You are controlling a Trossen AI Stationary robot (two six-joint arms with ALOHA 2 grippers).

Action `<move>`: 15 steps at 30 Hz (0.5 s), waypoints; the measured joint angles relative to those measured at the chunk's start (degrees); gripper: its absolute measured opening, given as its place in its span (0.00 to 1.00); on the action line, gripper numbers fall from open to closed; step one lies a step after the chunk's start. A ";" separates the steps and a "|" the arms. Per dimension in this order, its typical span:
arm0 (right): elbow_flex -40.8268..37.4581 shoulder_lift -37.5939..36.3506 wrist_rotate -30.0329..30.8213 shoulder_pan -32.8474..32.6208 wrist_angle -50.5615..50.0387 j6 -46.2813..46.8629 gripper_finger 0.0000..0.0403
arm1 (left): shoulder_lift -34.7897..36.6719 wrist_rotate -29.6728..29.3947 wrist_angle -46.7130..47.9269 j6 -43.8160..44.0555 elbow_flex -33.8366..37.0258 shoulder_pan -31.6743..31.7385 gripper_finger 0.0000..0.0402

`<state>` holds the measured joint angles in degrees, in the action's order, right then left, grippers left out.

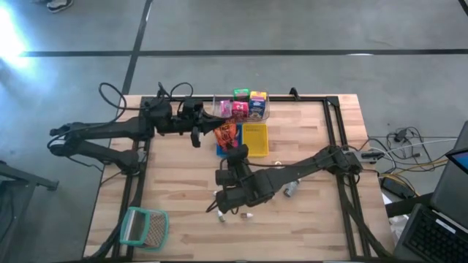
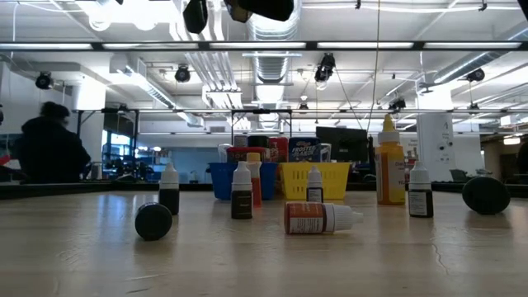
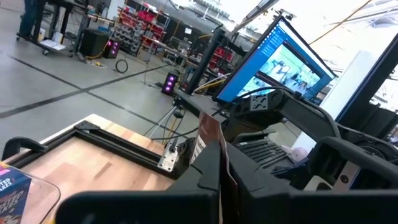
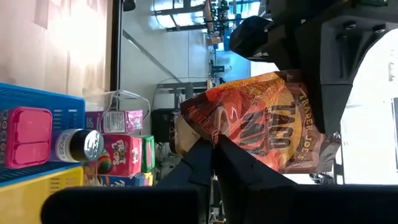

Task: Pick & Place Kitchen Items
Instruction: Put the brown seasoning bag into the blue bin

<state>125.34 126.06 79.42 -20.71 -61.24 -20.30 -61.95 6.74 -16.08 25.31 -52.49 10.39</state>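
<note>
A pale wooden surface [image 1: 307, 219] edged by a black frame [image 1: 344, 146] stands on a grey concrete floor [image 1: 292, 29] crossed by dark lines. At the near left corner lies a teal-rimmed mesh basket [image 1: 144, 226]. Toward the far edge sit a clear tub [image 1: 219, 102], a yellow tray [image 1: 255, 139] and, just beside it, a blue tray [image 1: 219, 148]. Cables [image 1: 398, 139] trail over the floor to the right, near a laptop [image 1: 439, 234]. In the low view a person [image 2: 49, 148] in dark clothing stands at the left of the room, under ceiling ducts [image 2: 272, 62]. The left wrist view shows a lit monitor [image 3: 280, 65].
</note>
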 joint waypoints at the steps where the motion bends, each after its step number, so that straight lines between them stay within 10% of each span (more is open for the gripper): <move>1: 0.00 0.00 -0.01 0.00 0.01 -0.27 0.03 | 0.00 0.01 0.14 -0.05 0.00 0.00 0.01; 15: 0.00 -0.27 -0.94 -0.04 0.55 3.87 0.27 | -0.15 0.09 0.41 -0.71 0.02 0.97 0.00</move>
<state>125.34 125.79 78.48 -20.75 -60.69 -16.43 -62.11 6.83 -15.66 24.60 -52.47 11.36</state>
